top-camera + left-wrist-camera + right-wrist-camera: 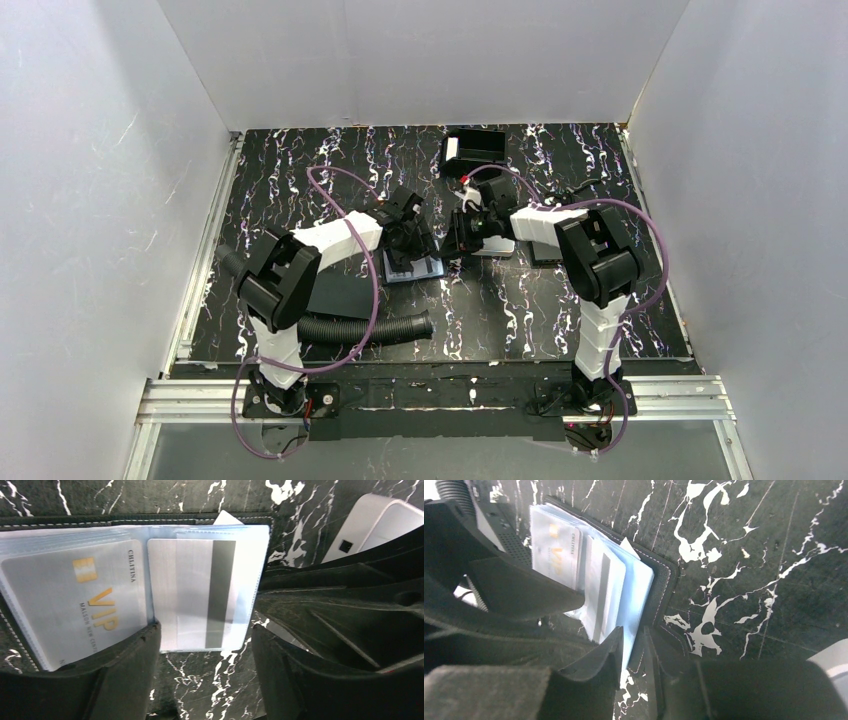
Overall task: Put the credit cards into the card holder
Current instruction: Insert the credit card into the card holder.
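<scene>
The card holder looks like black leather, matt and finely grained, with pale stitching along its edge. Its sleeves are clear glossy plastic, slightly cloudy. The credit cards inside have a silvery brushed-metal look; one is lettered in shiny gold, the other is crossed by a dull dark stripe. The table is black, veined white like marble, with a soft sheen. The left gripper has fingers of matt black plastic.

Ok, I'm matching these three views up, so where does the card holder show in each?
Top: holder mid-table, just left of centre.
Left wrist: holder open across the upper left.
Right wrist: holder upper middle, slanting down.
Shared landmark: VIP card, in both wrist views; too small to tell from the top.
</scene>
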Action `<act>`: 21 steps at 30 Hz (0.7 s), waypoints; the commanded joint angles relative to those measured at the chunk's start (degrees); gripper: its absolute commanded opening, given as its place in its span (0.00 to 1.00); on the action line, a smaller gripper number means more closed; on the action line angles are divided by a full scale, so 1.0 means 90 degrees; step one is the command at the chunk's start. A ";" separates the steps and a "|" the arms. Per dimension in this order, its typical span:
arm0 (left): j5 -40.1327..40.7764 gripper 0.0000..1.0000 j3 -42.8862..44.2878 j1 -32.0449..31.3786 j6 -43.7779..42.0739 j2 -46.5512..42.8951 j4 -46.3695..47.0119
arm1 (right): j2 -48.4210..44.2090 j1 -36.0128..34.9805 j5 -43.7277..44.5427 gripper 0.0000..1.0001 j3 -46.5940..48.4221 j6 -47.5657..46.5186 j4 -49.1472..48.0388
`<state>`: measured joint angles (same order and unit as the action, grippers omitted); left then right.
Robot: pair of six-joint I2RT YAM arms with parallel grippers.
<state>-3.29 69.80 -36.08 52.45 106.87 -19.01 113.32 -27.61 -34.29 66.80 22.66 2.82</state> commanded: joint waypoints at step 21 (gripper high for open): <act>-0.0690 0.18 -0.1298 0.0369 0.0150 0.0042 0.0693 | -0.0579 0.0255 -0.0782 0.42 -0.0422 0.0571 -0.0514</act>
<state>-10.35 61.67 -32.95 53.97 105.34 -8.35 111.11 -25.15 -40.11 61.34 28.49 -2.84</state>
